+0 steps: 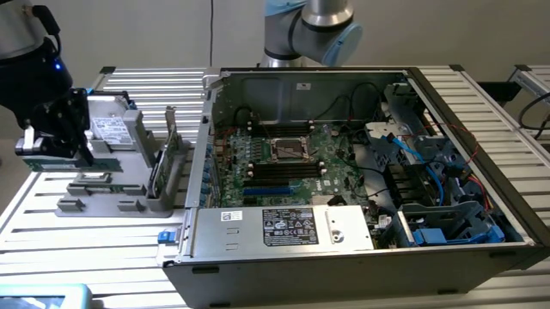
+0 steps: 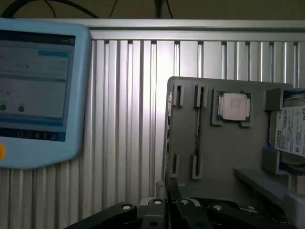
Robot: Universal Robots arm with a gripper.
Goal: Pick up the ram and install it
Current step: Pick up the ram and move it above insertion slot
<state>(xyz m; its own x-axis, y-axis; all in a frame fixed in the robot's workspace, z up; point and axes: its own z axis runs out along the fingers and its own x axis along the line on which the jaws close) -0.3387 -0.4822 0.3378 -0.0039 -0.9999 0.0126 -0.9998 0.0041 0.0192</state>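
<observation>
Currently, the thin green circuit-board ram stick [image 1: 51, 165] is held clenched by the black gripper [image 1: 84, 158] over the grey plastic tray [image 1: 112, 207]. An open metal computer case [image 1: 344, 257] is seen beside it.

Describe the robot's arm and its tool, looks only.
The arm is a silver-grey tube with rounded joints capped in light blue. Towards the wrist its housing turns dark, with a small blue light and a black cable beside it. The tool is black and boxy with some silver metal parts. The wrist view shows its black links fitted with round silver screws.
</observation>
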